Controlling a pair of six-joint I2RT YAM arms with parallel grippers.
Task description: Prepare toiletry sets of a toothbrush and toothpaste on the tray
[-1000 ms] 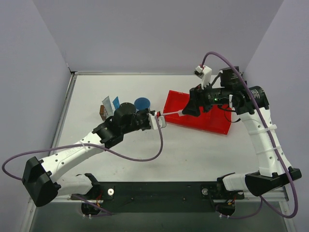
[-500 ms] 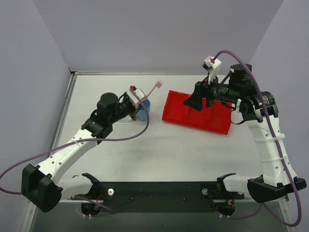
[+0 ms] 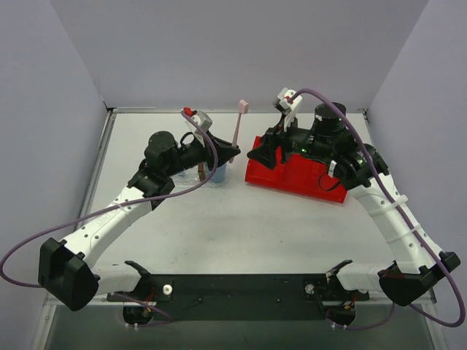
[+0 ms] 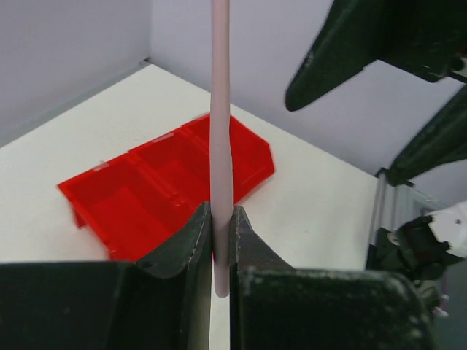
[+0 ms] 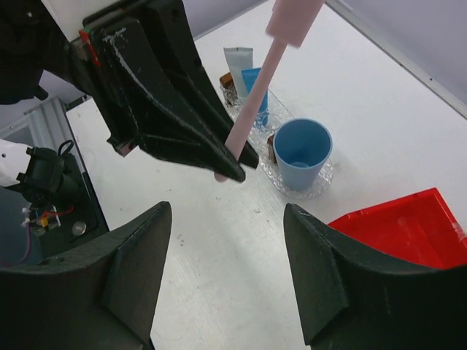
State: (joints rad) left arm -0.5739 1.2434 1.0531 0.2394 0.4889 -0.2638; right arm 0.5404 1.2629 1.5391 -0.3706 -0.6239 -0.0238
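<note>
Tray (image 5: 288,191): clear, bumpy plastic, lies on the white table on the left arm's side. The blue cup (image 5: 299,153) stands in its right end. Left of the cup is a small brown block (image 5: 271,149). Further left are the two toothpaste tubes, one blue (image 5: 255,82) and one white (image 5: 237,62), both propped upright and touching.

Left gripper (image 4: 221,219): raised off the table beside the cup. Its jaws are closed to a narrow slit and pinch the toothbrush (image 4: 221,131) low on the handle.
- A short butt end pokes out below the fingertips.
- The long part of the handle rises clear of the jaws, with the pink head (image 3: 243,106) on top.
- The brush sits centred between the two pads and touches both.
- The brush is in the air, not on the tray. In the right wrist view it crosses in front of the blue tube.

Right gripper (image 5: 228,211): jaws spread wide with nothing between them. It faces the left gripper and the brush from close by, apart from both.

Red bin (image 3: 299,175): has three compartments and sits under and behind the right gripper, well apart from the tray.
</note>
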